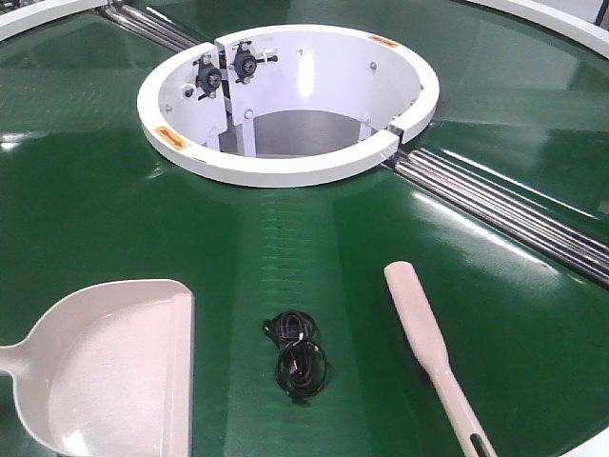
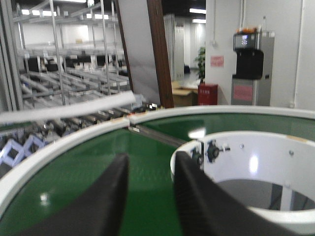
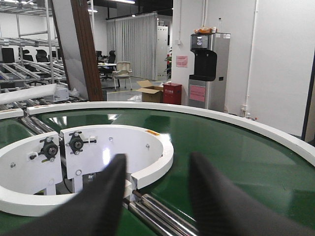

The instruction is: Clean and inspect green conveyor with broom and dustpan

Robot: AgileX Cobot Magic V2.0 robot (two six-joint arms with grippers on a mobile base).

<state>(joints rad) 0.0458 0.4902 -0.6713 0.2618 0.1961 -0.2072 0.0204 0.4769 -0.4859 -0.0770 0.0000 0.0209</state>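
On the near part of the green conveyor [image 1: 86, 190], in the front view, the dustpan [image 1: 114, 371] lies at the left with its open mouth turned to the right. Its handle is cut off by the left edge of the picture and its near side by the bottom edge. The broom [image 1: 423, 328] lies at the right, well apart from the dustpan, with its rounded head pointing far and its thin handle running near and to the right. The end of the handle, with the slot, is cut by the bottom edge, and the bristles are hidden under the head. Between the two, a small coil of black cable [image 1: 298, 354] rests on the belt and touches neither.

Farther away stands the white ring [image 1: 285, 171], and the inside of its opening is plain to see, with a white wall and a grey floor. Chrome roller bars [image 1: 495, 205] go from the ring toward the right edge, and a short piece shows at the far left.

Each hand shows only in its own wrist view. The left hand [image 2: 150, 162] hangs over the belt near the ring, with dark fingers [image 2: 106, 196] spread apart and nothing between them; this picture is blurred. The right hand [image 3: 157, 160] is also spread wide and holds nothing, and its fingers [image 3: 216, 196] hide part of the roller bars.
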